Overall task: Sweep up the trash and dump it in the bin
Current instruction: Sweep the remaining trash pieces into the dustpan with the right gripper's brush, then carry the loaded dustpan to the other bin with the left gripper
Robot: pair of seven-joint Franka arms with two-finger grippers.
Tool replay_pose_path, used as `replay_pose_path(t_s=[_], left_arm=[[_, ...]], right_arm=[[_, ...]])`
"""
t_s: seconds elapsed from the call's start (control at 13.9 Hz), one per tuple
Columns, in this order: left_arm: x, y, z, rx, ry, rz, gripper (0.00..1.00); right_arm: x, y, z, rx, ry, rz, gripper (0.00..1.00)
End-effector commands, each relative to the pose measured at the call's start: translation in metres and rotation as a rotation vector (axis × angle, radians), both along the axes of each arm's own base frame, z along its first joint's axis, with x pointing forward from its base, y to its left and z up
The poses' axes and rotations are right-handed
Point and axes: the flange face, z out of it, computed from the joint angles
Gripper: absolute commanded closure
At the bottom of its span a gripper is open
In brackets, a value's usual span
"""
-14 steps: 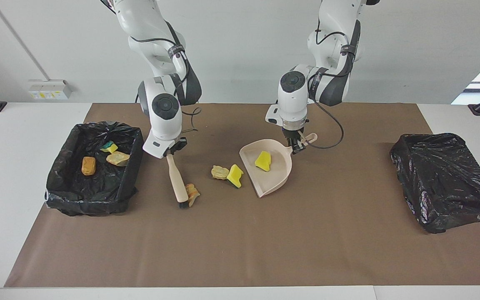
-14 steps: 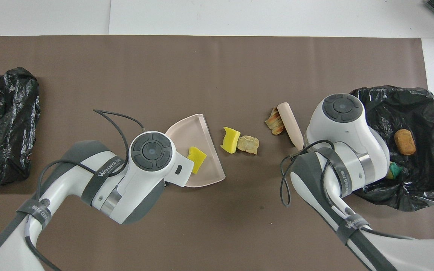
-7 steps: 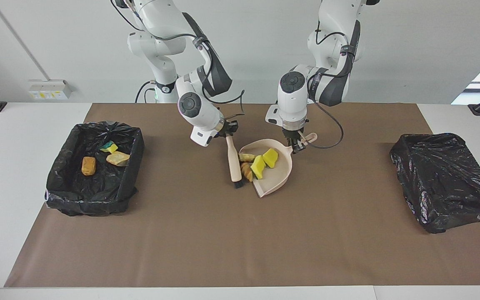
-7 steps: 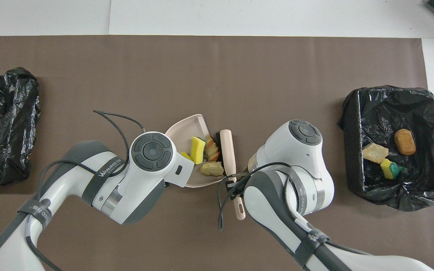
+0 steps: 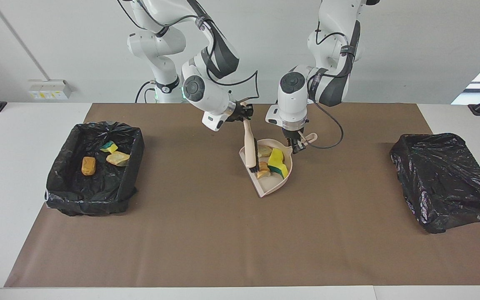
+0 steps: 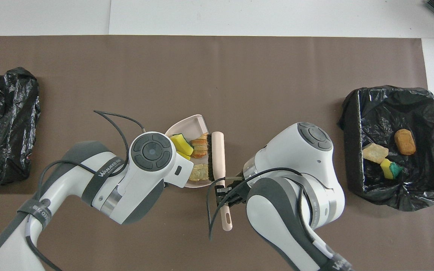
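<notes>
Trash (image 5: 272, 160), spongy yellow wedges and crusty tan lumps, now swept fully into smooth pink dustpan (image 5: 279, 183) at mat's middle, left gripper (image 5: 296, 146) clamped on its handle, right gripper (image 5: 245, 115) clamped on beige brush (image 5: 250, 152).

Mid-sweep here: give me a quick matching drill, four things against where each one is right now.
Things:
1. brush
2. dustpan
3. orange-brown lump
4. green-backed sponge

Places:
A. in the open lined bin
B. held by the left gripper
C. in the dustpan
D. held by the right gripper

Pairs: 1-D, 2-B, 3-A, 4-C
</notes>
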Motion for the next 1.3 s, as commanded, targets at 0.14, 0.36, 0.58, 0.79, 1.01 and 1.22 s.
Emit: replay_pose_path(t_s=[0.14, 0.36, 0.58, 0.79, 1.01, 1.22], left_arm=[[0.016, 0.028, 0.001, -0.094, 0.057, -0.06, 1.0], [0.031, 0.061, 0.029, -0.125, 0.044, -0.106, 1.0], [0.045, 0.112, 0.077, -0.136, 0.003, -0.124, 1.0], [0.075, 0.194, 0.123, -0.14, -0.029, -0.181, 1.0], [0.094, 0.276, 0.15, -0.138, -0.057, -0.131, 1.0], [0.111, 0.369, 0.161, -0.131, -0.102, -0.086, 1.0]], right_arm=[[-0.04, -0.018, 0.042, -0.285, 0.025, -0.02, 1.0], [-0.086, -0.016, 0.034, -0.38, 0.015, -0.001, 1.0], [-0.115, -0.007, 0.031, -0.389, -0.02, 0.027, 1.0], [-0.117, 0.003, 0.028, -0.363, -0.027, -0.013, 1.0], [-0.135, 0.028, 0.003, -0.369, -0.054, -0.032, 1.0], [-0.135, 0.03, -0.002, -0.373, -0.048, -0.034, 1.0]])
